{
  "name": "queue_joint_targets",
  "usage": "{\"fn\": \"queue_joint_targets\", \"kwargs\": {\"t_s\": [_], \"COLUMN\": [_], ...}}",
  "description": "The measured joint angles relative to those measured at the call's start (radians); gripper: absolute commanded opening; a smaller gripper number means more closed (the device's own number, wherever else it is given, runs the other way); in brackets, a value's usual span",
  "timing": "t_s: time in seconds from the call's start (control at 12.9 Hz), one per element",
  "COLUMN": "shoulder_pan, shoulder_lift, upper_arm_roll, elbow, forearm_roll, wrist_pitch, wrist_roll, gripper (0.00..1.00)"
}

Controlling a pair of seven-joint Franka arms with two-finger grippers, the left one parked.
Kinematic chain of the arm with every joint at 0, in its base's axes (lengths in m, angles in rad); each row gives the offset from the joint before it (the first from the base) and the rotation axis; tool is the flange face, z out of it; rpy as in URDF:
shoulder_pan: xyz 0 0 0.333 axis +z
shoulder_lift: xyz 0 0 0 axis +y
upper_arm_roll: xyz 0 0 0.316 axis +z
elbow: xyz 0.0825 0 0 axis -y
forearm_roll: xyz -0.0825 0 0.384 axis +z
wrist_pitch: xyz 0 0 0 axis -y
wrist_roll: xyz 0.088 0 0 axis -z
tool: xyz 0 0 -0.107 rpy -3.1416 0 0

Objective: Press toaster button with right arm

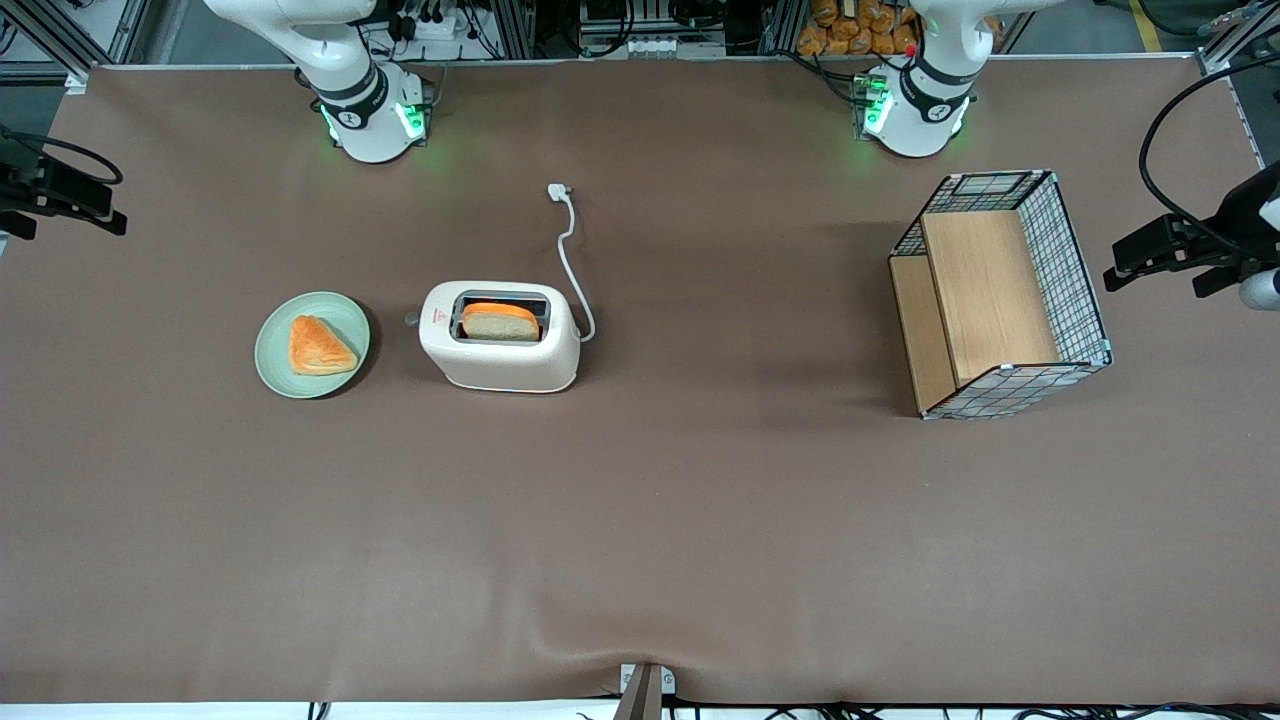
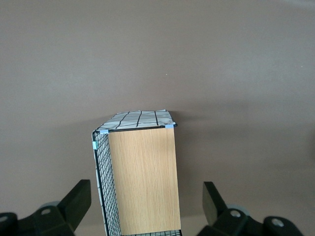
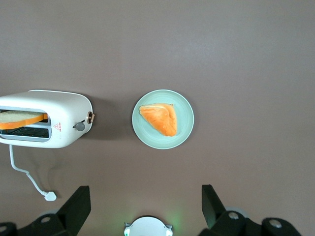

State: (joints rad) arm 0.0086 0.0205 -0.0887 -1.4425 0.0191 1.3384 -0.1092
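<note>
Nearest the front camera stood the small white rounded-corner two-slot plastic toaster (image 1: 499,338), upright on the brown table, a slice of bread (image 1: 499,321) standing in one slot. Its long axis ran along the table's length, so the narrow end face pointed toward the working arm's end of the table. On that end face sat the tiny pale grey round lever knob, the toaster button (image 3: 79,126), with a small brownish dial (image 3: 91,117) just beside it and a red triangular logo (image 3: 55,126) on the top near it. The thin white cord (image 1: 572,262) trailed off the toaster's other end, farther from the front camera, its plug lying loose.

Beside the button's end of the toaster, apart from it, lay a round pale green plate (image 1: 272,350) carrying a triangular orange pastry (image 1: 318,346).

The right arm's thin black gripper (image 3: 146,206) hung high over the table with its two fingers (image 3: 78,204) spread wide, holding and touching nothing. It was well apart from the toaster and roughly above the plate. I judged the coming move to be a descent toward the end face, then a downward push on the knob, and a narrow fingertip would suit such a small target.

A wire-mesh basket with wooden boards (image 1: 1000,295) stood toward the parked arm's end of the table.
</note>
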Motion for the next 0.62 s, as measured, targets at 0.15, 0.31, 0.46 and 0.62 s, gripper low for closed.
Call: {"fn": "queue_joint_targets", "kwargs": {"t_s": [0.15,0.31,0.46,0.62], "shoulder_pan": [0.0,0.0,0.0,0.0], "shoulder_lift": [0.002,0.003,0.007,0.013], "upper_arm_roll": [0.0,0.002,0.006,0.009], "elbow": [0.0,0.0,0.0,-0.006], "forearm_roll": [0.0,0.0,0.001,0.001], "wrist_pitch": [0.0,-0.002,-0.019,-0.04], "wrist_roll": [0.0,0.0,0.0,0.0], "gripper": [1.0,1.0,1.0,1.0]}}
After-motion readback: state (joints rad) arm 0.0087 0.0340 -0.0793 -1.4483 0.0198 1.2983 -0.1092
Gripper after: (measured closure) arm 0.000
